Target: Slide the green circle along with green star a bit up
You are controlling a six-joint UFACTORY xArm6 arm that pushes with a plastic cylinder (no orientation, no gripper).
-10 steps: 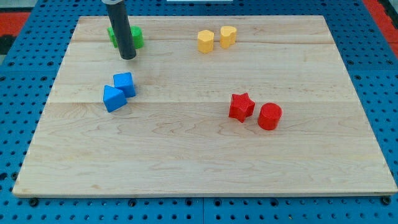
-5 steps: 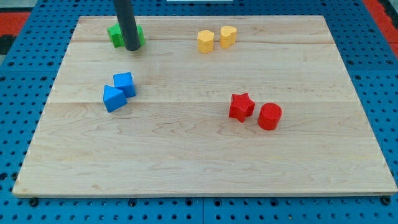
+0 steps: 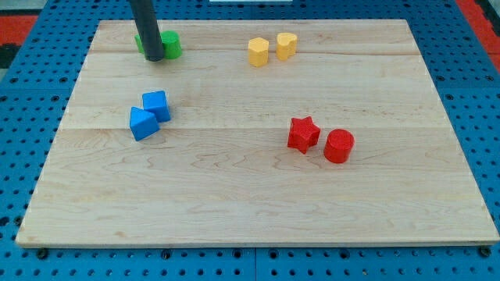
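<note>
A: Where is my tip [image 3: 154, 58] right now?

B: Near the tabletop's [image 3: 250, 203] top-left corner, set down right against the green pair. The rod covers the middle of them, so only green bits show on either side.

A: Can you tell the green circle from the green star?

B: Not surely. The piece on the right [image 3: 171, 45] may be the circle; the sliver on the left [image 3: 139, 41] may be the star. Both lie close to the top edge.

A: And the gripper?

B: There is none in view, only the rod, so open or closed does not apply.

A: What else is there?

B: Two yellow blocks [image 3: 272, 48] close together, near the top edge at the middle. Two blue blocks [image 3: 149, 114] touching, towards the left edge. A red star [image 3: 303, 133] with a red cylinder [image 3: 339, 146] just beside it, right of centre.
</note>
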